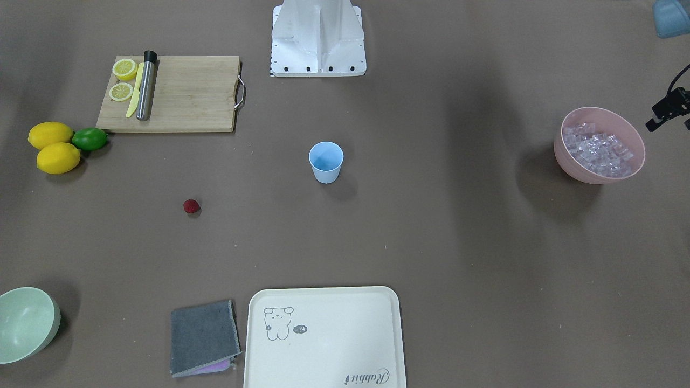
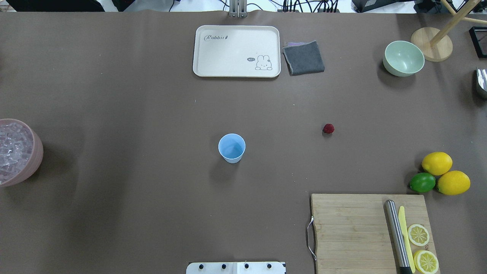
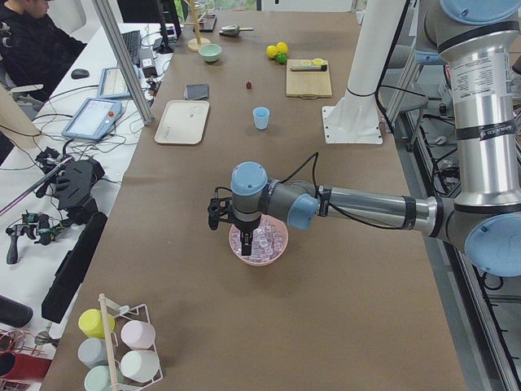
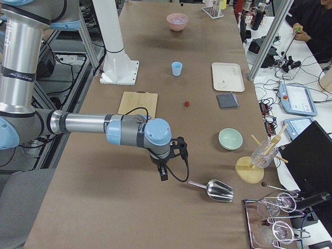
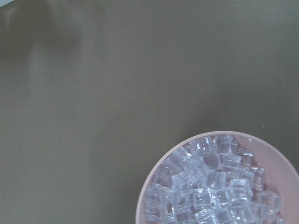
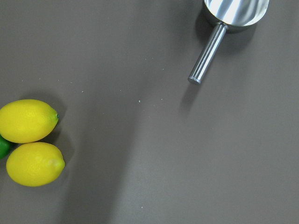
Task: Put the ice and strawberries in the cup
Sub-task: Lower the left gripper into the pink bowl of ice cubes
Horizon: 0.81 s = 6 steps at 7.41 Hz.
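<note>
Robotics lab. A brown sheet covers the worktop (image 2: 114, 95). A white arm pedestal (image 1: 318, 37) is bolted at its robot-side edge, and a grey jointed arm (image 3: 366, 205) reaches over it. Beyond the operators' edge are aluminium posts (image 3: 124, 61), tablets (image 3: 96, 116), cable bundles (image 2: 300, 5) and a seated operator (image 3: 32, 41).

Even, diffuse overhead light, soft shadows beside the cup (image 1: 326, 161) (bright glare on the scoop (image 6: 236, 11))

Cup (image 1: 326, 161) stands between strawberry (image 1: 191, 206) and bowl (image 1: 566, 164) holding ice (image 1: 595, 148).

Brown tbl (image 2: 114, 209), white desk (image 3: 102, 53) alongside.
</note>
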Available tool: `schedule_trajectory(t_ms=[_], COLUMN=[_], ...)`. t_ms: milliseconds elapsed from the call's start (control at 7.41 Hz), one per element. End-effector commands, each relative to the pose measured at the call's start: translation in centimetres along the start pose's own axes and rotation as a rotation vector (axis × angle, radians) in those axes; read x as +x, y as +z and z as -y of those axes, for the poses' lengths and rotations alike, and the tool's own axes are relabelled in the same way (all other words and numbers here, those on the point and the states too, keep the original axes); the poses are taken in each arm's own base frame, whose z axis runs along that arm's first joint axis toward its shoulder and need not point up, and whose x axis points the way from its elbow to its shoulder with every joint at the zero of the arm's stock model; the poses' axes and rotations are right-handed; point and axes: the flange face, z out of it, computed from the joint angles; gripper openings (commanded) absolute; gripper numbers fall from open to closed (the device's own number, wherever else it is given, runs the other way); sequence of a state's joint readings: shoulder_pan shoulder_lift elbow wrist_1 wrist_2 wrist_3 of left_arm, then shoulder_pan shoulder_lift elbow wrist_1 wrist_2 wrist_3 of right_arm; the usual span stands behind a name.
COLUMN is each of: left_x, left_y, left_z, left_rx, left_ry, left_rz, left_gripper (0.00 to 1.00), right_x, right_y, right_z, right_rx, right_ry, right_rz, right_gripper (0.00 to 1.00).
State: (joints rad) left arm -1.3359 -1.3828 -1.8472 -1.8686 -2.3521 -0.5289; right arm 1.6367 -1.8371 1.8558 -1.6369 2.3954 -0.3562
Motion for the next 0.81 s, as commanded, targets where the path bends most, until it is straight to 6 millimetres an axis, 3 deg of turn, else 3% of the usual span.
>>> schedule_trajectory(t_ms=[0, 270, 674], left_x=[4.3, 5.6, 4.5], left_y=[2.5, 5.2, 6.3], left_z=[-1.3, -2.5, -3.4], left_rx=[0.009, 0.013, 0.036], left_ry=[-0.146, -0.170, -0.203], left_rz=[-0.070, -0.098, -0.075], left_gripper=[0.97, 0.97, 0.97], right_x=[-0.1, -0.1, -0.1], right_y=[0.1, 0.0, 0.1], right_z=[-0.3, -0.1, -0.3], right_rx=[0.002, 0.003, 0.001], right_ry=[0.003, 0.008, 0.005], right_rz=[0.011, 0.011, 0.012], right_gripper=[1.00, 1.00, 1.00])
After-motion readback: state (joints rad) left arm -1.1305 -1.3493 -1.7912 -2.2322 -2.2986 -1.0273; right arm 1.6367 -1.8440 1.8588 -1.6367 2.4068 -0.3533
